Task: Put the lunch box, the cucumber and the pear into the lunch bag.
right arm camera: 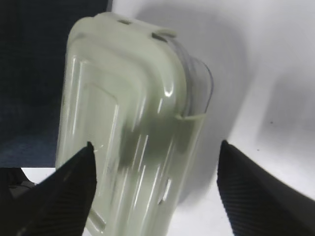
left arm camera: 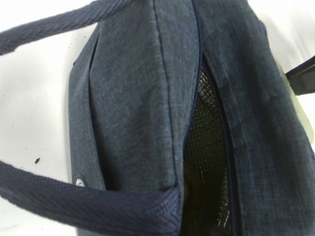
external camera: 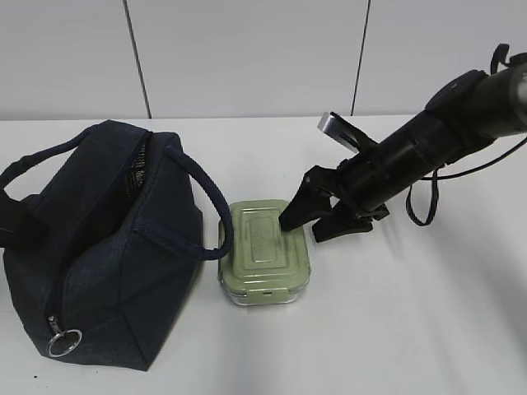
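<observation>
sitting nearest the camera in the exterior view, the lunch bag (external camera: 99, 247) stands upright on the white tabletop (external camera: 412, 329), dark navy fabric, metal ring pull (external camera: 64, 341) at its near lower corner. zipper slot is partly open along the top; left wrist view shows a dark mesh-like lining inside the gap, contents not readable. one padded handle (external camera: 202, 206) loops over to the right and touches the left edge of the lunch box (external camera: 265, 251).

lunch box sits flat just right of the bag, pale sage-green lid with raised rectangular panel, clip tab at the near edge, clear base showing below.

right tool (external camera: 317, 218) comes in from the upper right, tilted down, wide open and holding nothing. one finger tip is over the lid's far right corner, the other beyond the right side; contact unclear. right wrist view shows the box between both fingers, blurred.

left tool partly visible at the left frame edge. bag's left handle is cut off at the frame edge. plain wall panels behind.
</observation>
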Robot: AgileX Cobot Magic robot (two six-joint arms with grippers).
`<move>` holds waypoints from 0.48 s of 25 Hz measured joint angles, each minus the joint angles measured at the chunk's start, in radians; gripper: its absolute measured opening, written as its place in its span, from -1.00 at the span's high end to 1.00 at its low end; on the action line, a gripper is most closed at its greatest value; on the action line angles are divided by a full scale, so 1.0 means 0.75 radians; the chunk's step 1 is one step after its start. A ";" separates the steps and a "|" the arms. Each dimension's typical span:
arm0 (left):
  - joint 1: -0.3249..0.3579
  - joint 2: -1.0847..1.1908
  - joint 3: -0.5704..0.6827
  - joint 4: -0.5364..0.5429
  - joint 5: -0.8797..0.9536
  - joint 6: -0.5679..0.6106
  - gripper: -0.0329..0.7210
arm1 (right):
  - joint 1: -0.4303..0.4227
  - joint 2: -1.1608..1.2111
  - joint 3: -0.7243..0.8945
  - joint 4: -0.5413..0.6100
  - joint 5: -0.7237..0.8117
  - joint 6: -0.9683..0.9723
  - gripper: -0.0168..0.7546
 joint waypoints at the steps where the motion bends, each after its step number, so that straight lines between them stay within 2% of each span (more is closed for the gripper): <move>1: 0.000 0.000 0.000 0.000 -0.001 0.000 0.96 | 0.000 0.006 0.000 0.013 0.000 -0.007 -0.57; 10: 0.000 0.000 0.000 0.000 -0.008 0.000 0.96 | 0.000 0.082 0.000 0.110 0.042 -0.074 -0.56; 12: 0.000 0.000 0.000 0.000 -0.008 0.000 0.96 | 0.000 0.102 0.000 0.118 0.049 -0.083 -0.48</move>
